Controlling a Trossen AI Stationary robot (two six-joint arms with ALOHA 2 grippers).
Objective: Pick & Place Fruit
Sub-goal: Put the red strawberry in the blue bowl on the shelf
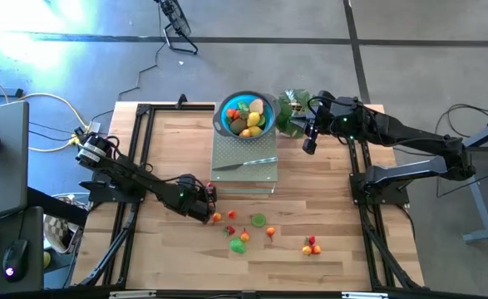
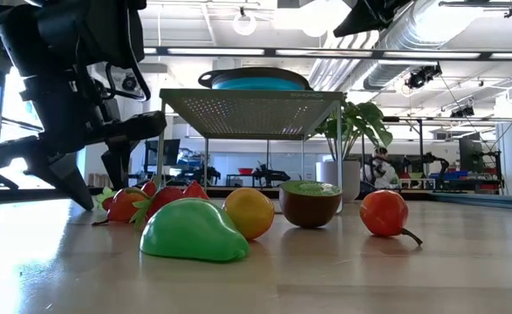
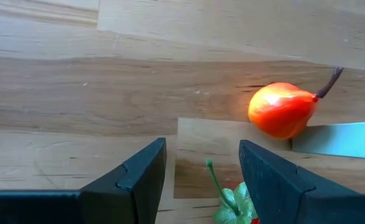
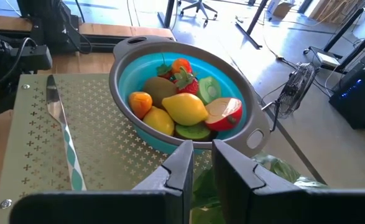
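The left gripper has its fingers spread and empty, low over the desk. A red-orange fruit lies just beyond them, a strawberry's green leaf cap between the tips. To do well, I think it should center over one fruit only before closing.

The right gripper waits above the plant, fingers almost together and empty.

The right wrist view shows the blue bowl on the rack, already holding fruit; the low view shows only its rim. The high view shows loose fruits spread on the desk.
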